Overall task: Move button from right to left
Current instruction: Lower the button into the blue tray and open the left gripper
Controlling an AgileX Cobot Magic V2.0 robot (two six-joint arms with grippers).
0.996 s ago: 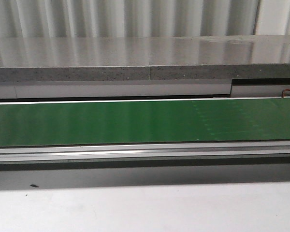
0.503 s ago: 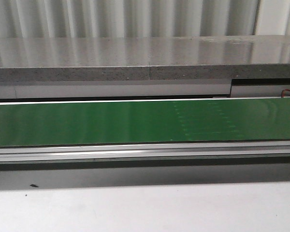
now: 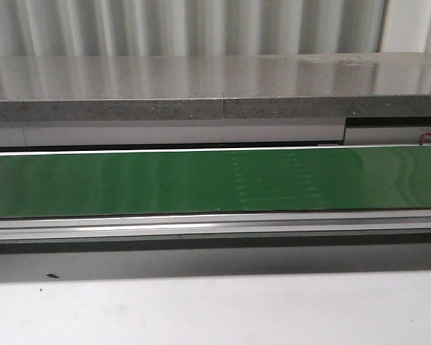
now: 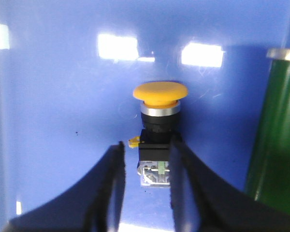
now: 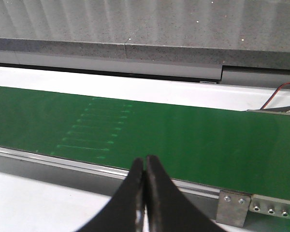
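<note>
The button (image 4: 159,93), with a yellow cap, a black and grey body and a tiny green mark, rests on a blue surface (image 4: 63,96) in the left wrist view. My left gripper (image 4: 148,145) is open around its body. One finger sits close against the body and the other stands a small gap away. My right gripper (image 5: 145,162) is shut with nothing in it, just in front of the green belt (image 5: 193,135). The front view shows neither gripper and no button.
The green belt (image 3: 129,183) runs across the front view between metal rails, with a grey stone ledge (image 3: 201,86) behind and a white table (image 3: 215,309) in front. A patch of faint stitched marks (image 3: 273,176) lies on the belt. The belt's edge (image 4: 273,145) stands beside the blue surface.
The faint stitched marks on the belt have moved to the left in the front view. Nothing else there differs.
</note>
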